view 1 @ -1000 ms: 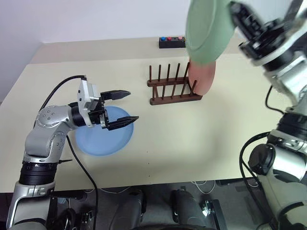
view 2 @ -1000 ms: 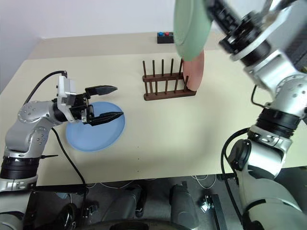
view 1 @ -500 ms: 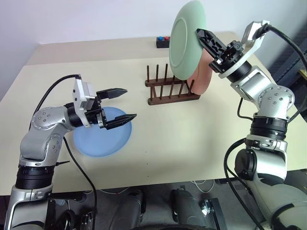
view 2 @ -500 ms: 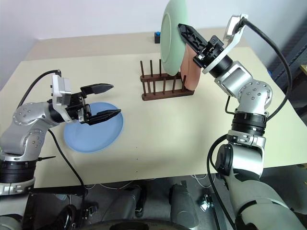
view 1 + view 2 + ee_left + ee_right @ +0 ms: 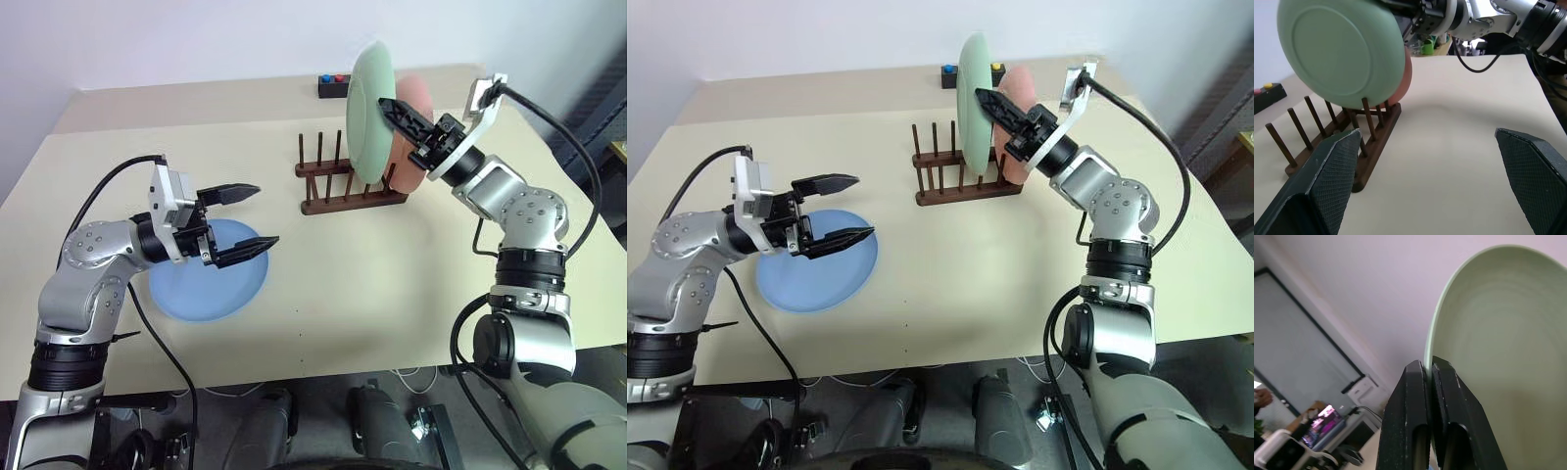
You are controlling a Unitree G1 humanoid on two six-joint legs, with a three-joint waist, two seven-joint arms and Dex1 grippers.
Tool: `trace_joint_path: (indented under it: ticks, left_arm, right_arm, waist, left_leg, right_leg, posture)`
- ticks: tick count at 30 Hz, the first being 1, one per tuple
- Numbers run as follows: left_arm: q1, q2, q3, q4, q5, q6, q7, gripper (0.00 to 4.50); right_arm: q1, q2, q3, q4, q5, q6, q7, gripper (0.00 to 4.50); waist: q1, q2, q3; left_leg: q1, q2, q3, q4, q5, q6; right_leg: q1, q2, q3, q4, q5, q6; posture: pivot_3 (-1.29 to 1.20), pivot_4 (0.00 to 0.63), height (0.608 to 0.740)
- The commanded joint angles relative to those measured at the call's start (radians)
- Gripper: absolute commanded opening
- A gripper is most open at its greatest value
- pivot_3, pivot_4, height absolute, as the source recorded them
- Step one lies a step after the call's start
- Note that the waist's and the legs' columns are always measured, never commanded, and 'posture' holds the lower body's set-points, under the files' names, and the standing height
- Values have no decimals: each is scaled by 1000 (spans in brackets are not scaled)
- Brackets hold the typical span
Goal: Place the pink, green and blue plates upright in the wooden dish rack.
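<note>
Head views, right gripper (image 5: 400, 106): pinches the green plate (image 5: 369, 110) by its rim and holds it on edge over the wooden dish rack (image 5: 348, 178), so it can drop between pegs.
Head views, pink plate (image 5: 411, 117): stands upright at the rack's far end, just behind the green one; that slot is taken.
Head views, left gripper (image 5: 241, 219): fingers spread wide, hovering above the blue plate (image 5: 208, 281), which lies flat on the table (image 5: 372, 284), probably next in turn.
Left wrist view: the green plate's (image 5: 1342, 53) underside faces this camera, its lower edge among the rack's (image 5: 1337, 132) pegs; whether it rests on the rails I cannot tell.
Right wrist view: both fingers (image 5: 1409, 416) press together on the green rim (image 5: 1498, 352), a thin-edge grip that leaves the faces free for the pegs.
</note>
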State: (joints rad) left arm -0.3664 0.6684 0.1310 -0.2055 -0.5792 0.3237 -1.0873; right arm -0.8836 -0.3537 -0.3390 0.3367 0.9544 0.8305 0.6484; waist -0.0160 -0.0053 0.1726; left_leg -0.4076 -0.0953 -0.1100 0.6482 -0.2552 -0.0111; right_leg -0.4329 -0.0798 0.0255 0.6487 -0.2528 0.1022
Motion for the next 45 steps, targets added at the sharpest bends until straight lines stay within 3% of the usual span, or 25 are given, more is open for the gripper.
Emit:
trace_joint_path:
  ticks: [1, 5, 6, 8, 15, 27, 35, 40, 45]
  left_arm:
    - [-4, 16, 19, -35, -16, 0, 2, 4500]
    - [-6, 14, 17, -32, -17, 2, 2, 4500]
    - [-5, 13, 17, -34, -17, 3, 3, 4500]
    - [-2, 12, 17, -37, -16, 2, 4, 4500]
    - [6, 11, 18, -39, -19, 3, 3, 4500]
    - [-6, 8, 26, -28, -27, 9, 5, 4500]
    - [-22, 16, 31, -7, -22, 18, 13, 4500]
    - [-56, 73, 64, 68, -53, 153, 52, 4500]
    - [-37, 180, 117, 151, -12, 257, 122, 4500]
  right_arm:
    - [-14, -4, -2, -18, -12, -20, 24, 12]
    - [4, -3, 49, -25, -72, -39, 63, 12]
    - [7, -7, 62, -41, -74, -27, 74, 308]
    - [11, -11, 80, -67, -85, -21, 85, 962]
    - [-24, -18, 82, -75, -128, -58, 50, 4324]
    - [-50, -46, 84, -113, -202, -135, 75, 4423]
    - [-49, -67, 100, -139, -309, -329, 71, 4423]
    - [-18, -72, 112, -171, -333, -372, 91, 4423]
    - [91, -143, 147, -381, -239, -325, 300, 4423]
  waist:
    - [0, 0, 0]
    - [0, 0, 0]
    - [0, 0, 0]
    - [0, 0, 0]
    - [1, 0, 0]
    - [1, 0, 0]
    - [1, 0, 0]
    - [0, 0, 0]
    - [2, 0, 0]
  left_leg:
    - [0, 0, 0, 0, 0, 0]
    - [0, 0, 0, 0, 0, 0]
    - [0, 0, 0, 0, 0, 0]
    - [0, 0, 0, 0, 0, 0]
    - [0, 0, 0, 0, 0, 0]
    - [0, 0, 0, 0, 0, -1]
    - [0, 0, 0, 0, 0, -1]
    - [0, 0, 0, 0, 1, -1]
    - [0, 0, 0, -1, 0, 0]
  right_leg:
    - [0, 0, 0, 0, 0, 0]
    - [0, 0, 0, 0, 0, 0]
    - [0, 0, 0, 0, 0, 0]
    - [0, 0, 0, 0, 0, 0]
    - [0, 0, 0, 0, 0, 0]
    - [0, 0, 0, 0, 0, 0]
    - [0, 0, 0, 0, 0, 0]
    - [0, 0, 0, 0, 0, 0]
    - [-1, 0, 0, 0, 0, 0]
  posture:
    - [0, 150, 740]
    - [0, 150, 740]
    - [0, 150, 740]
    - [0, 150, 740]
    - [0, 150, 740]
    - [0, 150, 740]
    - [0, 150, 740]
    - [0, 150, 740]
    - [0, 150, 740]
